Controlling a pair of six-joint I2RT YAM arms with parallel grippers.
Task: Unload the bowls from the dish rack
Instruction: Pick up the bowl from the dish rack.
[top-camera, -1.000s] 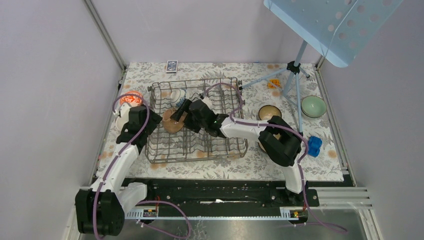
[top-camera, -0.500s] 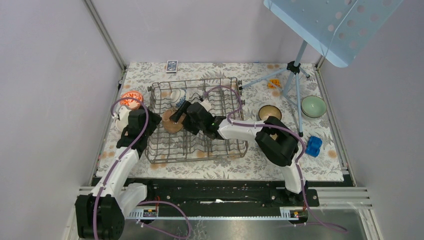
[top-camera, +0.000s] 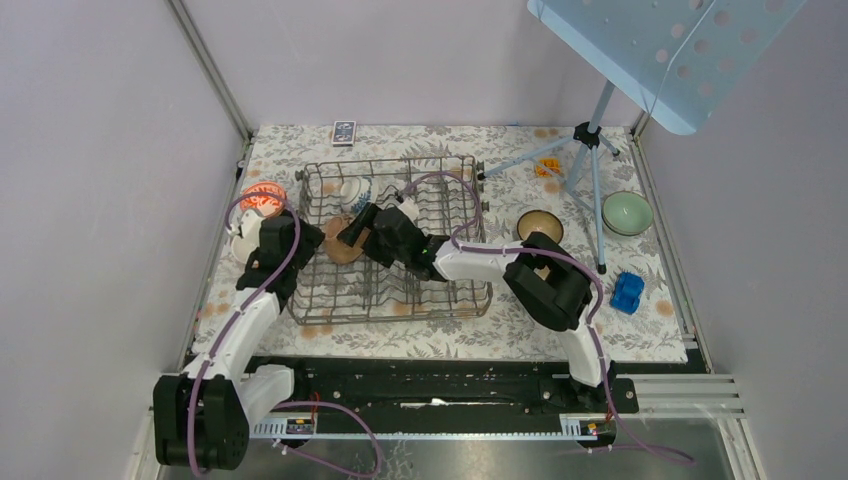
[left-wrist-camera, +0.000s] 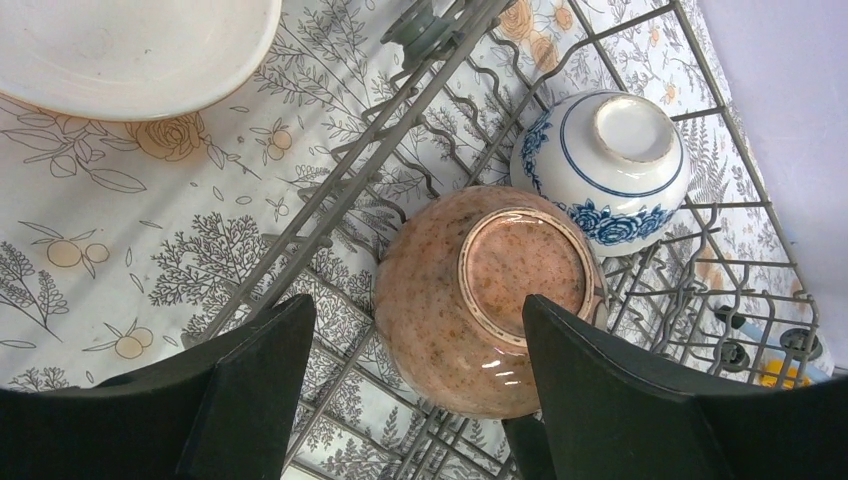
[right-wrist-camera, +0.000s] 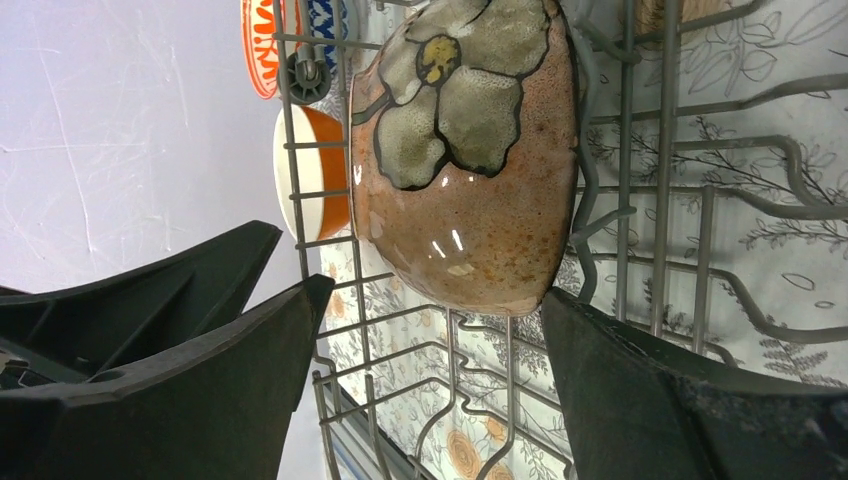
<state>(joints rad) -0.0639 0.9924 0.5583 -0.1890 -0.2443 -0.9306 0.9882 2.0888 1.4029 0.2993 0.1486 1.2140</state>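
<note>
The brown bowl (left-wrist-camera: 480, 300) sits foot-up in the left part of the rack (top-camera: 390, 312), leaning on the tines. The blue-and-white bowl (left-wrist-camera: 612, 150) is just beside it, possibly touching.

Both arms are on this one bowl. The left claw (left-wrist-camera: 415, 330) hangs over it from the rack's left edge, fingers spread to either side. The right claw (right-wrist-camera: 435, 300) reaches in from the right, also spread, with the bowl's flowered side between its fingers. Neither is clearly touching it.

The main risk is the two claws meeting. A dark shape beside the right claw's finger in the right wrist view is probably the left claw, so closing or lifting together could knock them into each other or pull the bowl two ways.

The bowl is glazed and rounded, so a pinch across its belly may squirt it out, and the rim would hold better. Wires run close to the right claw's fingers, and a finger could catch a tine and drag the rack. Tipping the brown bowl may also nudge its neighbour.
</note>
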